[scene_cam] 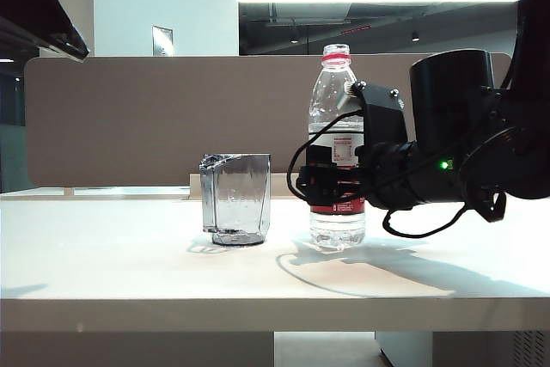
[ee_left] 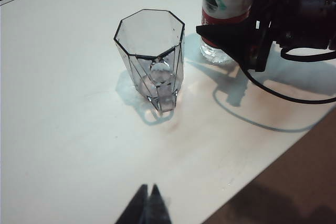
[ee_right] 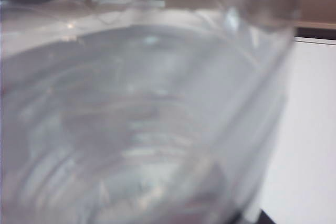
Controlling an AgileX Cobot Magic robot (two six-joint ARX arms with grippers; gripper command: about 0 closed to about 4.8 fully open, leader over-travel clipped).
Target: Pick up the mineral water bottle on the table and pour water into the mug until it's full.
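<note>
Bottle: the tall clear plastic mineral water bottle [scene_cam: 337, 148] with the red-and-white label and red neck ring is standing upright and uncapped on the wide white desk [scene_cam: 120, 272], just beside the mug on the right of it.
Mug: the short smoky-grey faceted transparent mug [scene_cam: 235, 198] is sitting upright on the desk, apart from the bottle, its mouth open to the ceiling; it is looking empty, so the pour is not yet begun.
Right tool: the right tool [scene_cam: 331, 180] is lying level at the bottle's label band, jaws spread wide on either side of the body; whether the pads are touching the plastic I cannot tell. Coming in low on the body looks chosen to leave the neck free for tipping toward the mug.
Right wrist view: the bottle [ee_right: 136, 124] is filling the picture, blurred and very close.
Left tool: the left tool [ee_left: 148, 205] is hanging clenched above the desk, on the near side of the mug [ee_left: 152, 59], well apart from the bottle [ee_left: 227, 9].
Next: closing on the bottle should be firm but gentle, since thin plastic may squeeze water out.
</note>
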